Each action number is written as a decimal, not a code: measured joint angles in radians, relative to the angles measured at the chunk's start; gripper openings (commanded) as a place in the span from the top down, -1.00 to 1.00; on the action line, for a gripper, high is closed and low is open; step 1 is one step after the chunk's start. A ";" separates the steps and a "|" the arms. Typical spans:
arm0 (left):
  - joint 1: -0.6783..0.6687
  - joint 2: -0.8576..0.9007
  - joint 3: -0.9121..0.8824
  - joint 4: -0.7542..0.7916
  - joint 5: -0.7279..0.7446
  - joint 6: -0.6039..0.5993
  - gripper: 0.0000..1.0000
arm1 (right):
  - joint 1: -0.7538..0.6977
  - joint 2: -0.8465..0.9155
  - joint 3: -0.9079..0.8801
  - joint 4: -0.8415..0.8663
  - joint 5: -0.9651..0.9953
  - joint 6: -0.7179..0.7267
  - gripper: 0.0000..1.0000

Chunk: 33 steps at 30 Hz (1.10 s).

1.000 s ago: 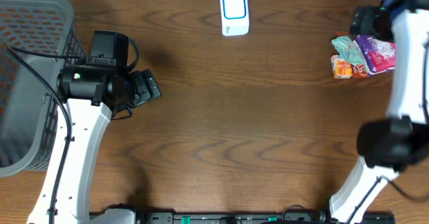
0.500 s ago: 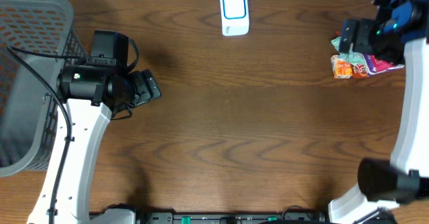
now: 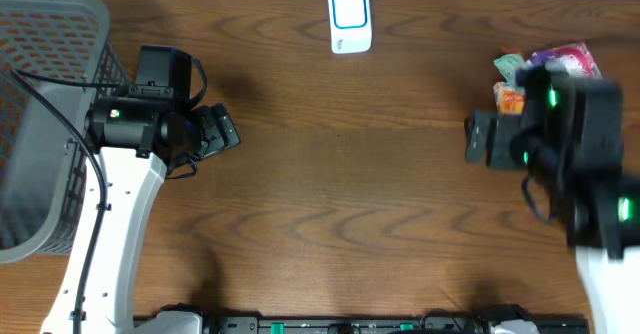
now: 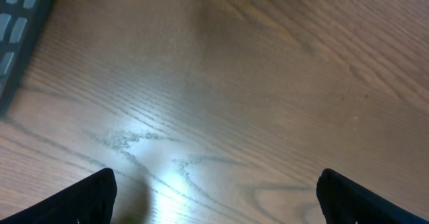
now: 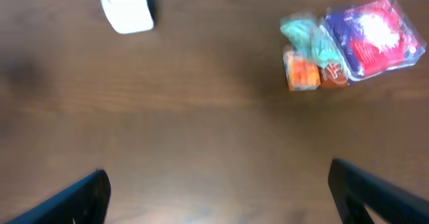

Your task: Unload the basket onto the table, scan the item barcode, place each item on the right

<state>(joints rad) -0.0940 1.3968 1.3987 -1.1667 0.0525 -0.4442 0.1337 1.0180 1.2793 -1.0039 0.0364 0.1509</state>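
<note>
Basket of grey mesh far left, snack packets far right.

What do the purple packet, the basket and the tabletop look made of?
Purple packet: likely thin plastic film, glossy, judging by its sheen, though blurred. Basket: grey moulded plastic, matte, with a lattice of holes. Tabletop: dark wood or wood-look laminate, semi-gloss; grain lines and a glare patch show.

Clustered snack packets, white scanner well apart
</note>
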 measured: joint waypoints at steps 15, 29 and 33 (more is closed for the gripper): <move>0.000 0.000 0.000 0.000 0.000 0.000 -0.90 | 0.000 -0.420 -0.409 0.126 0.010 0.000 -0.98; 0.000 0.000 0.000 -0.001 0.000 0.000 -0.90 | 0.000 -0.417 -0.436 0.170 0.024 0.002 -0.98; 0.000 0.000 0.000 -0.001 0.000 0.000 -0.90 | 0.000 -0.417 -0.436 0.140 0.024 0.002 -0.99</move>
<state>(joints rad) -0.0940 1.3968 1.3983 -1.1675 0.0525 -0.4442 0.1337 0.6006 0.8433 -0.8639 0.0605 0.1524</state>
